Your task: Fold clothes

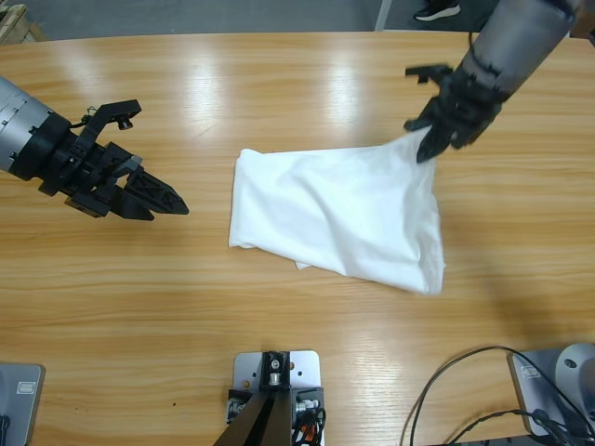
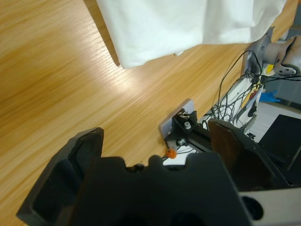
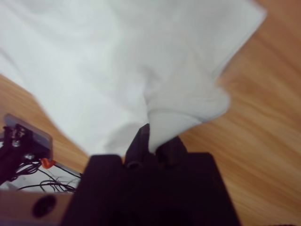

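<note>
One white shirt on the table, folded into a rough rectangle near the middle, and no lettering or label shows on the cloth from any view. Its long axis runs from the upper left down toward the lower right in the high view, with the folded left edge neat and the right side rumpled. The right gripper, coming in from the upper right corner, has its jaws pinched tight on the shirt's upper right corner, lifting that corner into a peak; in the right wrist view the cloth bunches right between the closed jaws. Two arms in play. The left gripper sits well apart from the shirt at the left side, pointing toward it, jaws spread and holding nothing, bare wood between them in the left wrist view.
</note>
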Controlling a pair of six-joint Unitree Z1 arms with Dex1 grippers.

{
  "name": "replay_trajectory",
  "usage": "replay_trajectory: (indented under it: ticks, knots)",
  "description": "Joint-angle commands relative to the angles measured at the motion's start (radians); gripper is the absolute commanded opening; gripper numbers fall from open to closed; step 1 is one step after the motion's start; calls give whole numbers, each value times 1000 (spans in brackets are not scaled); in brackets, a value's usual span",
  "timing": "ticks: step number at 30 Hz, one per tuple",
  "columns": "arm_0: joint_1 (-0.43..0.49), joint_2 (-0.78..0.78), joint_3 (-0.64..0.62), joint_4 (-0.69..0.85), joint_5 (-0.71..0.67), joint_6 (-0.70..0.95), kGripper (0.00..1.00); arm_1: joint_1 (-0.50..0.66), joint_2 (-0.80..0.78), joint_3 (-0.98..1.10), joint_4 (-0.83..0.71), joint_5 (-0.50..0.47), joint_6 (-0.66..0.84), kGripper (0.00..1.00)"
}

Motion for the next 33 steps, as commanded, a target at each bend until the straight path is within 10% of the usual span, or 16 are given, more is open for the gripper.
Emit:
replay_trajectory:
  ticks: [1, 17, 22, 33]
  knots:
    - [10, 53, -9, 10, 11, 13, 858, -19, 34, -164, 116, -8, -53, 0]
    - [17, 79, -41, 22, 11, 21, 858, -37, 180, -156, 164, -15, -52, 0]
    - [18, 81, -45, 30, 11, 24, 858, -69, 203, -178, 167, -18, -53, 977]
    - [18, 80, -49, 41, 11, 22, 858, -96, 131, -212, 214, -120, -53, 1000]
